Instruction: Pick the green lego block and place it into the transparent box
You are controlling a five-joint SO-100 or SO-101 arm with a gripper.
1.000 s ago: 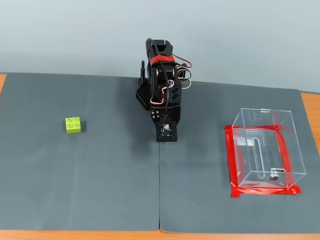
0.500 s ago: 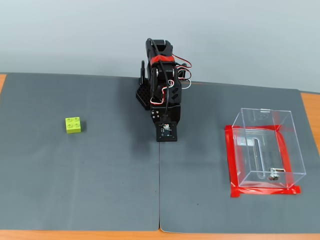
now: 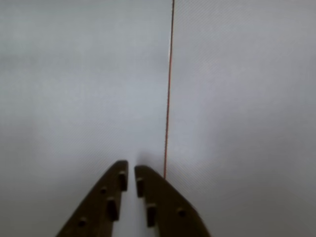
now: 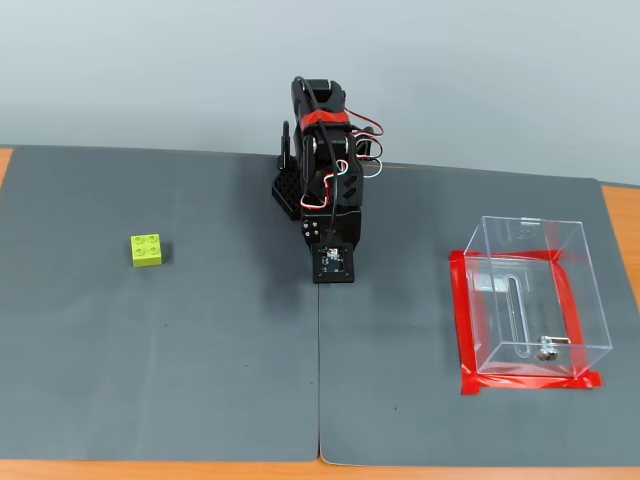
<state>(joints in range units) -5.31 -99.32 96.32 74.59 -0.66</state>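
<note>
the pincer (image 3: 131, 170) hangs pressed together and empty over bare tabletop (image 4: 200, 380), with the green lego block (image 4: 147, 250) well off to its left in the fixed view and the transparent box (image 4: 530, 300) well right, so descending straight down would only meet the mat.

grey mat (image 4: 200, 350) | green lego block (image 4: 147, 250) left | transparent box (image 4: 530, 300) right | arm base centre

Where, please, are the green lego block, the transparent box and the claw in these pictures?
green lego block (image 4: 147, 250): fixed view, on its studded top face.
transparent box (image 4: 578, 262): fixed view, on its clear right-hand wall.
claw (image 3: 131, 170): wrist view, midway between the two dark fingertips, which stand almost together.
</note>
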